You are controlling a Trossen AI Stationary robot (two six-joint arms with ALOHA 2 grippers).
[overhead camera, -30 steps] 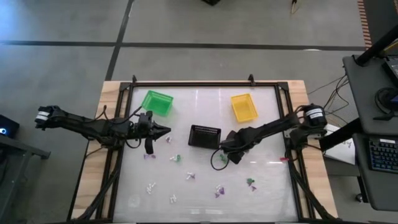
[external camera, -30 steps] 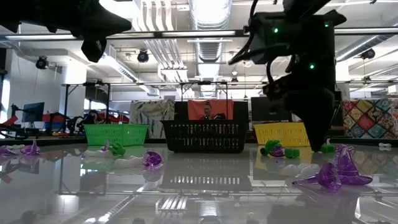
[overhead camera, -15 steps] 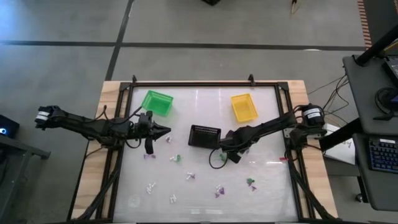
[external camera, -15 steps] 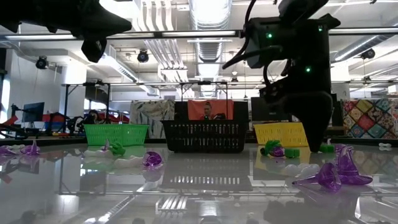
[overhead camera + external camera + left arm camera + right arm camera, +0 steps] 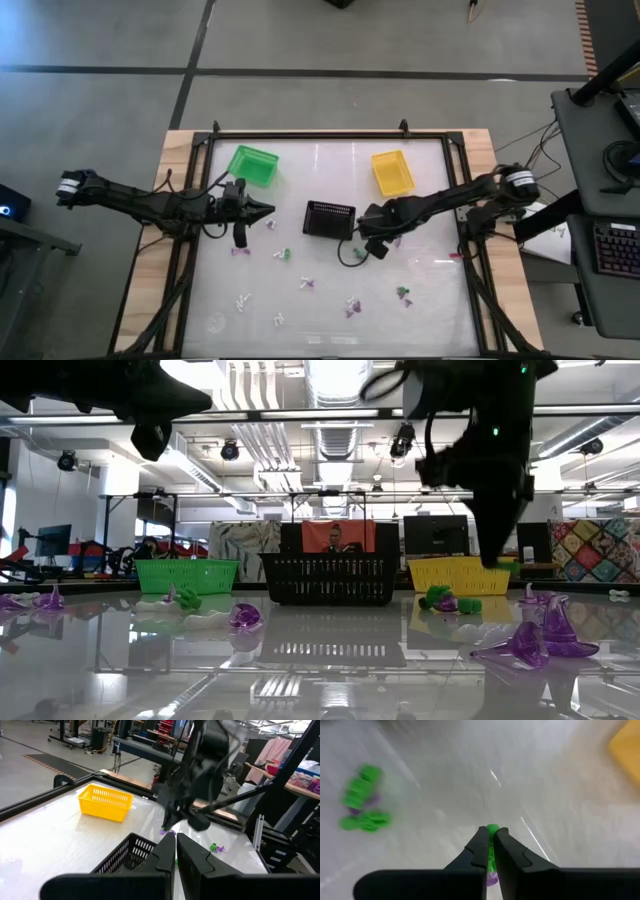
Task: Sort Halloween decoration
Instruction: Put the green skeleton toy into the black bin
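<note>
Right wrist view: right tool [image 5: 490, 834] pinches green trinket [image 5: 492, 828].

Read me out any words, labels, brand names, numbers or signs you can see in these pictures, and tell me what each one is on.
None can be read.
White bands on the left arm and right arm: any print is too small to read.
Green basket, black basket, yellow basket: no visible lettering.
Keyboard beside the table: key legends too small to read.
</note>
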